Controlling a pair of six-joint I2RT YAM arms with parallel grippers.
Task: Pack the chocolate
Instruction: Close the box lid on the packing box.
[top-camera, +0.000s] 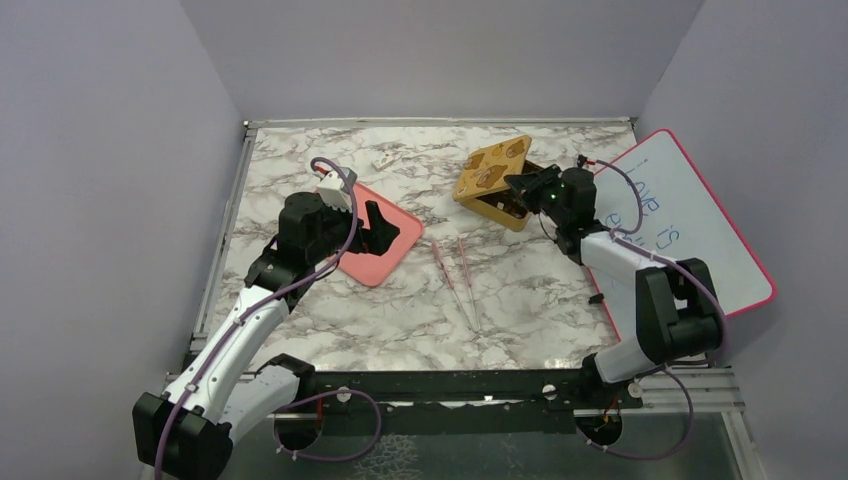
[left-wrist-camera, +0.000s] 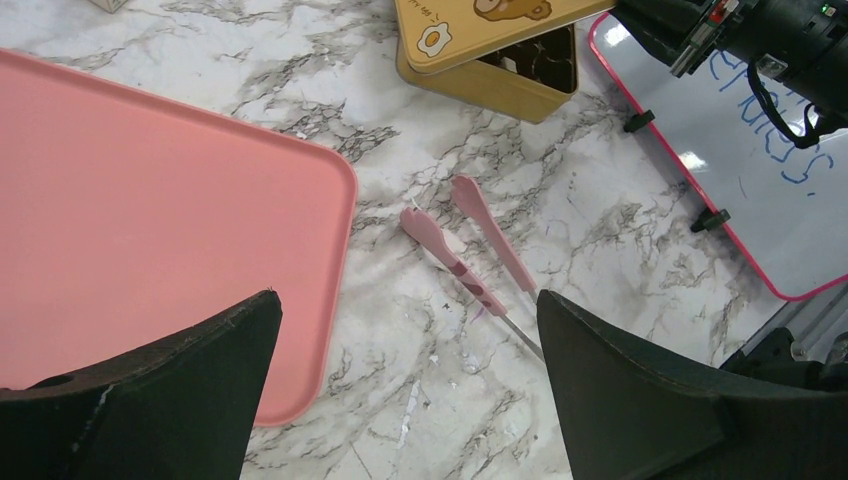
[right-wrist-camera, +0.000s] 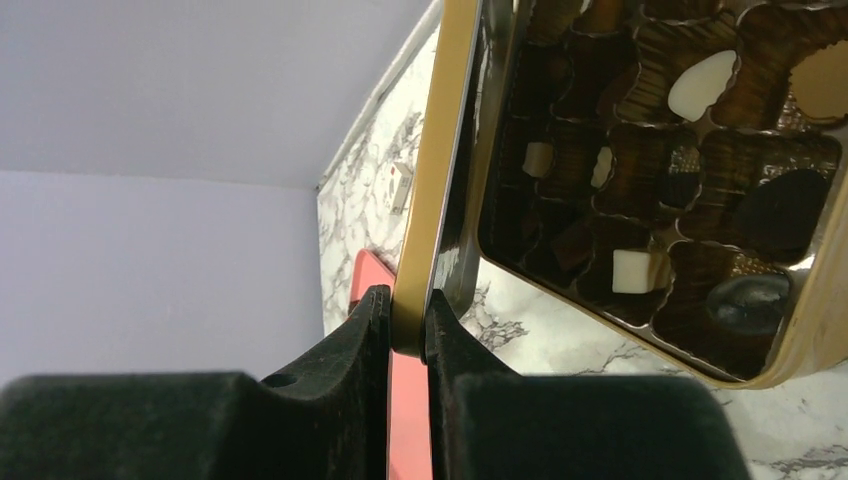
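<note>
Your right gripper (right-wrist-camera: 408, 310) pinches the edge of the gold lid (right-wrist-camera: 440, 150).
Chocolate (right-wrist-camera: 702, 85) sits in the box (right-wrist-camera: 800, 330) at one o'clock; your left gripper (left-wrist-camera: 407, 297) gapes over the pink tray (left-wrist-camera: 150, 200).

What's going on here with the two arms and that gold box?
The right gripper is shut on the edge of the lid, holding it tilted partly off the box. Chocolates sit in the box's compartments. The left gripper hangs open above the tray, holding nothing, and no chocolate shows on the visible part of the tray. The tweezers lie untouched on the table between tray and box.
</note>
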